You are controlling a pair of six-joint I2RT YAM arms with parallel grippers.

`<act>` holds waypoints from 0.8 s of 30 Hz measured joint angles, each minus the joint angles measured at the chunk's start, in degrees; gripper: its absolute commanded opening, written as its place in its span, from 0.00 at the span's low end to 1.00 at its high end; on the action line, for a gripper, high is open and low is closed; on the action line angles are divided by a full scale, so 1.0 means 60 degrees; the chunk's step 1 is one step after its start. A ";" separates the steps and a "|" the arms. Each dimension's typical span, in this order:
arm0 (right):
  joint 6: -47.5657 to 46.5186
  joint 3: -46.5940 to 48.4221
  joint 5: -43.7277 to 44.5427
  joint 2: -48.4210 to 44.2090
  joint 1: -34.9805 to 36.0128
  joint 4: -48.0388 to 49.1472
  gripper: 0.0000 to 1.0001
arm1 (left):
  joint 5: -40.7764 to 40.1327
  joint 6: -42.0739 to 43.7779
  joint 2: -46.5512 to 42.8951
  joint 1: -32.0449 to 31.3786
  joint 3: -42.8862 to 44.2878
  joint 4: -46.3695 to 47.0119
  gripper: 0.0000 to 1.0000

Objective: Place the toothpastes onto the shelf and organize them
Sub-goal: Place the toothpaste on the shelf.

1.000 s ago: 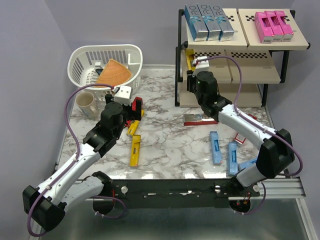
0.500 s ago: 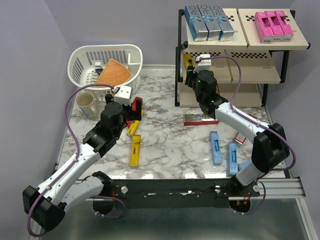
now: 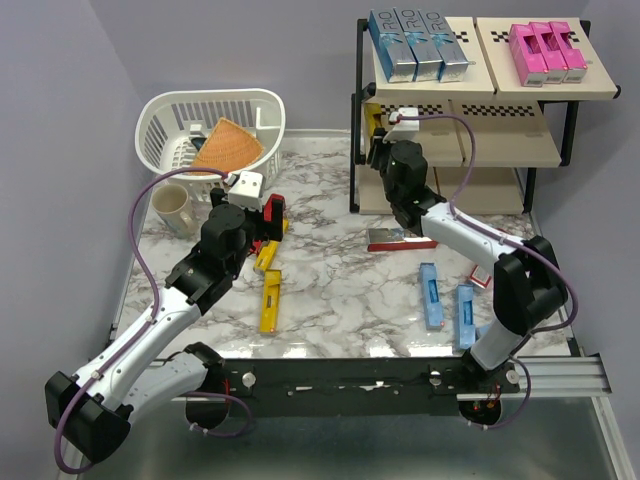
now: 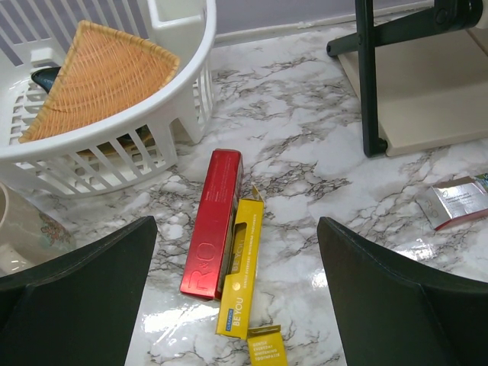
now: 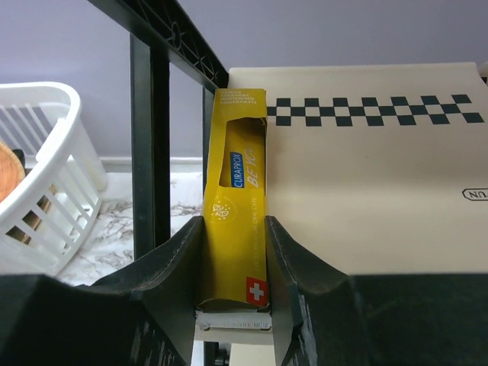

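My right gripper [image 5: 234, 229] is shut on a yellow toothpaste [image 5: 236, 175], which lies along the left edge of the shelf's [image 3: 520, 140] middle tier, beside the checkered strip. Three silver-blue toothpastes [image 3: 418, 45] and three pink ones [image 3: 547, 52] lie on the top tier. My left gripper [image 4: 236, 229] hangs open over a red toothpaste [image 4: 213, 229] and a yellow one [image 4: 242, 271] lying side by side on the marble table. More toothpastes lie loose on the table: a yellow one [image 3: 270, 300], three light blue [image 3: 431, 296], and a silver one [image 3: 395, 238].
A white basket [image 3: 210, 130] holding a wicker piece stands at the back left, with a mug [image 3: 172, 207] beside it. The shelf's black post [image 5: 149, 137] stands just left of the held carton. Another yellow carton's end [image 4: 267, 347] lies under my left gripper.
My right arm has pushed further toward the shelf with the yellow toothpaste, sliding it deeper onto the middle tier. The left arm has not moved.
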 measured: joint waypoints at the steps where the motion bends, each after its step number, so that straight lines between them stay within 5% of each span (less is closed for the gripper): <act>1: 0.0000 0.0000 0.0018 0.0025 0.0000 0.0044 0.41 | 0.0000 0.0000 0.0000 0.0000 -0.0004 0.0000 0.99; 5: 0.0040 0.0000 0.0379 0.0266 0.0000 0.0579 0.47 | 0.0015 -0.0004 0.0004 0.0069 0.0000 0.0000 0.99; 14: 0.0452 -0.0073 0.0393 0.0211 0.0000 0.0652 0.77 | 0.0189 -0.0055 0.0004 0.0251 -0.0004 0.0000 0.99; 24: 0.1111 -0.1956 -0.0761 -0.2630 0.0266 -0.0390 0.93 | 0.0426 -0.0342 0.0353 0.0357 0.0000 -0.0004 0.99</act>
